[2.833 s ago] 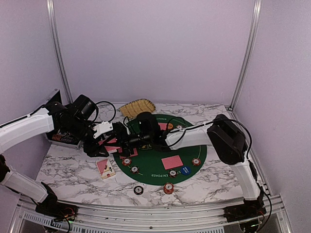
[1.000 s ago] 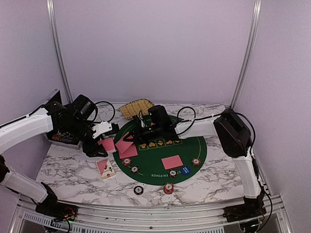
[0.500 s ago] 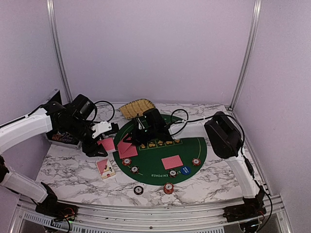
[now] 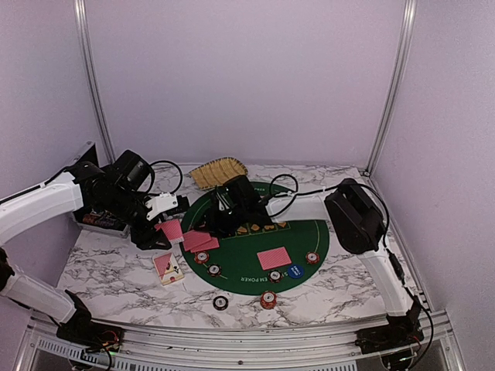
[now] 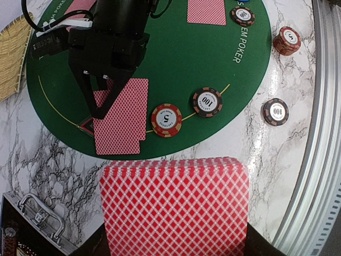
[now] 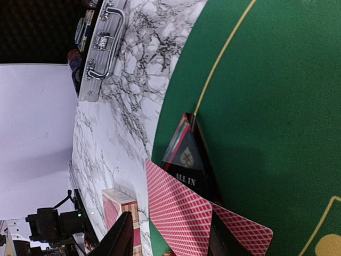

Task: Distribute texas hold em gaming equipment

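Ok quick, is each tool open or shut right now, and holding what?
Left tool: closed, holding the deck of red-backed cards.
Right tool: open, holding nothing, just above two cards lying on the green poker mat.

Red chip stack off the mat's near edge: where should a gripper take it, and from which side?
Probably across the striped rim of the red chip stack, coming straight down: it sits flat on the marble, round, apart from the dark chip.
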Motion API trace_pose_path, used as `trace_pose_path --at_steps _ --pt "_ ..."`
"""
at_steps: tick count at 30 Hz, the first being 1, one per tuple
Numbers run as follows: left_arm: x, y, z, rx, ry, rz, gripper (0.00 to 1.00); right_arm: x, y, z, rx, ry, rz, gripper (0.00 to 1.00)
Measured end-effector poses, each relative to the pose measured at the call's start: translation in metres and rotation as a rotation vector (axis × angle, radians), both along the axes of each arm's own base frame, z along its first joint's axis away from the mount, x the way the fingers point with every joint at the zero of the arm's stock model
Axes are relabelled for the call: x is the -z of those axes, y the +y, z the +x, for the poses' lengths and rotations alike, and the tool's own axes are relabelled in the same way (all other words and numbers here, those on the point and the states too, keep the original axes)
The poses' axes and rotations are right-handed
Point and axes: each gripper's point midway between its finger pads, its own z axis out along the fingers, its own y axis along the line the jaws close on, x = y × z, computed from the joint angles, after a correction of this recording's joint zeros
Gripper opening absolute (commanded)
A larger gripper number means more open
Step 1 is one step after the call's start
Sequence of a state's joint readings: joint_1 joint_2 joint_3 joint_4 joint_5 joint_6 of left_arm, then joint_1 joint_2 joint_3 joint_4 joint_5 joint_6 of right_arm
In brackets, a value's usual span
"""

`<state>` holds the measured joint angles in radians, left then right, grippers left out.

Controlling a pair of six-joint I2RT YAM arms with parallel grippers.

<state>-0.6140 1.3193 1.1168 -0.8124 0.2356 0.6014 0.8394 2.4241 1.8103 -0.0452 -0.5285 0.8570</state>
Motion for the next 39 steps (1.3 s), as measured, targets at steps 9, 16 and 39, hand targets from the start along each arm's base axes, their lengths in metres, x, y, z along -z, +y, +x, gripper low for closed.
trace_pose_path --at_steps 9,16,39 --pt "0.0 0.0 0.0 0.0 0.0 0.0 0.0 -0.002 -0.008 0.001 0.006 -0.037 -0.047 0.46" --pt "0.0 0.0 0.0 0.0 0.001 0.0 0.0 -0.025 -0.019 -0.003 0.023 -0.069 -0.046 0.47" --pt "0.0 0.0 0.0 0.0 0.0 0.0 0.0 -0.103 -0.01 -0.088 -0.1 0.012 0.268 0.9"
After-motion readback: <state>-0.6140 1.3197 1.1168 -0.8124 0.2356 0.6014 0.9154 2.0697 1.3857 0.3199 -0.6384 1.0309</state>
